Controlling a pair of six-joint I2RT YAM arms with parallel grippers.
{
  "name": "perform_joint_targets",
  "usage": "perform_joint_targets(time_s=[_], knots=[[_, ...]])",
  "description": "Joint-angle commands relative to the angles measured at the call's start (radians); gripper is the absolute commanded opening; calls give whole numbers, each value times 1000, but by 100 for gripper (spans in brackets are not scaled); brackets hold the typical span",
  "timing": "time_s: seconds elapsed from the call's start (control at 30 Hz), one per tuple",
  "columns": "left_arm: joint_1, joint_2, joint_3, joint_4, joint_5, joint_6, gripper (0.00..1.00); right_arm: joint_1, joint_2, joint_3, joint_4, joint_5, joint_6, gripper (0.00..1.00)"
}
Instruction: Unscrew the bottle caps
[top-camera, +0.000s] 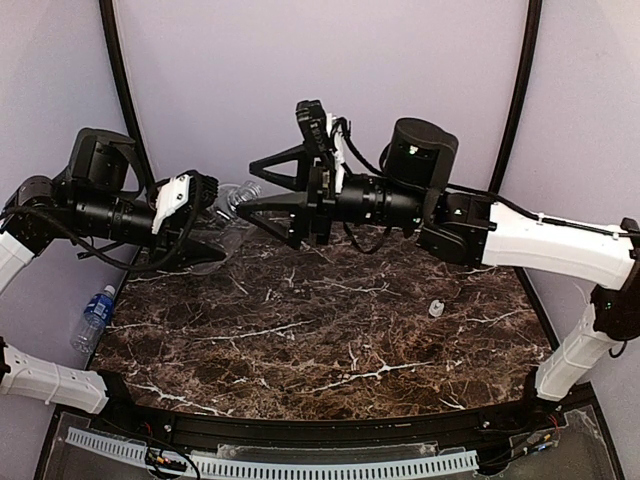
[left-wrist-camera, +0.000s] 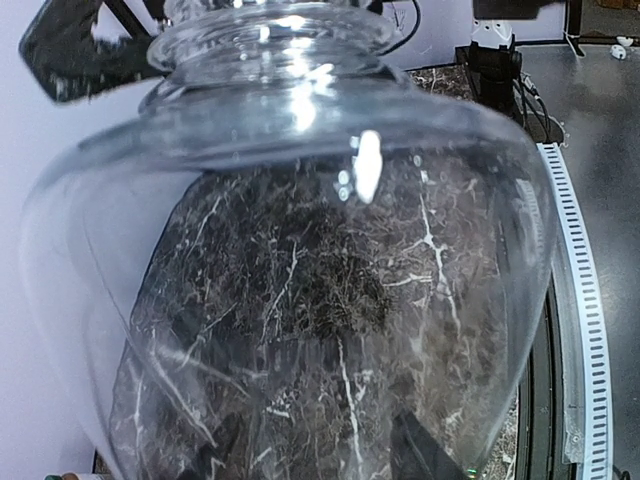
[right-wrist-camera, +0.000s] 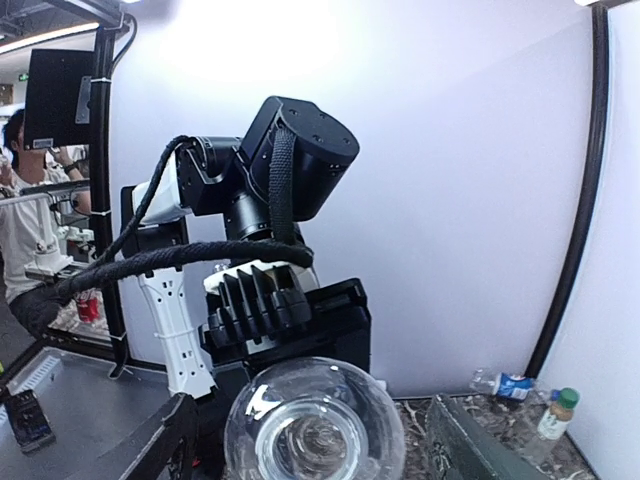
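My left gripper (top-camera: 203, 228) is shut on a clear unlabelled bottle (top-camera: 232, 205) and holds it tilted above the table's back left. In the left wrist view the bottle (left-wrist-camera: 300, 250) fills the frame, with my gripper (left-wrist-camera: 300, 462) round its lower part. My right gripper (top-camera: 246, 185) is open, its fingers either side of the bottle's neck without touching it. In the right wrist view I look into the bottle's mouth (right-wrist-camera: 316, 435), which shows no cap, between my spread gripper (right-wrist-camera: 310, 405). A blue-labelled bottle (right-wrist-camera: 505, 384) lies beside a brownish bottle (right-wrist-camera: 555, 412).
A small white cap (top-camera: 437, 308) lies on the dark marble table (top-camera: 320, 340) at the right. The blue-labelled bottle (top-camera: 92, 318) lies off the table's left edge. A perforated white strip (top-camera: 300, 465) runs along the near edge.
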Motion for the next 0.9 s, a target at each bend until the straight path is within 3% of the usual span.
perform_joint_targets(time_s=[0.0, 0.23, 0.33, 0.43, 0.53, 0.57, 0.63, 0.77, 0.87], knots=[[8, 0, 32, -20, 23, 10, 35, 23, 58, 72, 87, -31, -5, 71], [7, -5, 29, -21, 23, 14, 35, 23, 41, 7, 127, -9, 40, 34], [7, -1, 35, -20, 26, 12, 35, 23, 49, 21, 98, 6, 45, 10], [8, 5, 50, -18, 25, 7, 35, 22, 54, 28, 62, 19, 40, 0], [8, 5, 52, -15, 17, 3, 42, 21, 47, 28, 40, 49, 45, 0], [8, 3, 49, -13, 3, -2, 65, 19, 44, 32, 24, 73, 49, 0], [8, -2, 32, 13, -49, -26, 94, 5, 39, 49, -43, 139, 62, 0], [7, -14, -6, 114, -245, -35, 99, -67, 14, 90, -306, 464, 99, 0], [8, -16, -4, 130, -341, 14, 99, -177, -34, 33, -485, 734, 156, 0]])
